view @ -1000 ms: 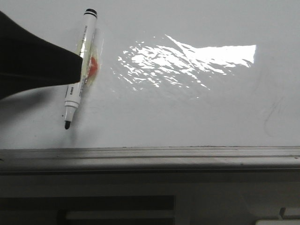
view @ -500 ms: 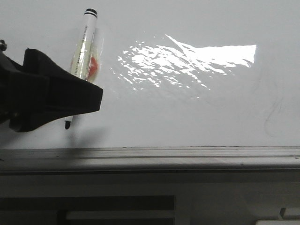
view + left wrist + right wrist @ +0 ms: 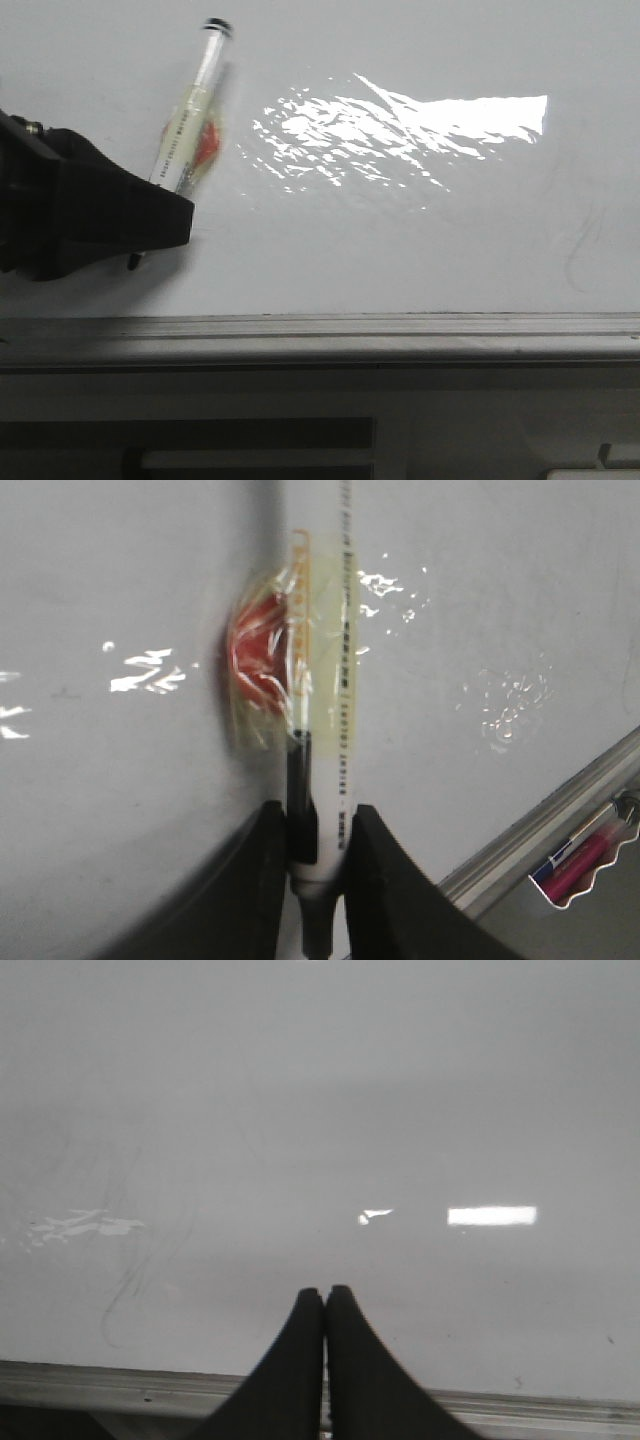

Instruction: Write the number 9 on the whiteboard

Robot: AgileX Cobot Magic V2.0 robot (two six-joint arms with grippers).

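Left gripper (image 3: 318,875) at the near-left part of the whiteboard (image 3: 400,240) — its fingers (image 3: 262,880) clamp the marker (image 3: 185,125) low on the barrel, just above the black tip, as the left wrist view shows. The marker slants, cap end toward the far edge, tip toward the near frame. A wad of clear tape with a red patch (image 3: 262,665) clings to the barrel at mid-length.

Right gripper (image 3: 323,1360) hangs over the near-right stretch of the board, fingers pressed together with nothing between them.

No number 9 anywhere yet — only faint grey smudges (image 3: 585,245) near the right edge and a glare patch (image 3: 400,125) at the centre. The worktop's writing surface is otherwise unmarked.

Judgement: the grip looks secured; the step in hand is bringing the tip to the board. To do it well, keep the barrel from twisting in the fingers, press lightly enough that the tip drags without skidding, and start the loop far enough from the near frame to leave room for the stem. The tape wad could snag or tilt the pen if it touches the board.
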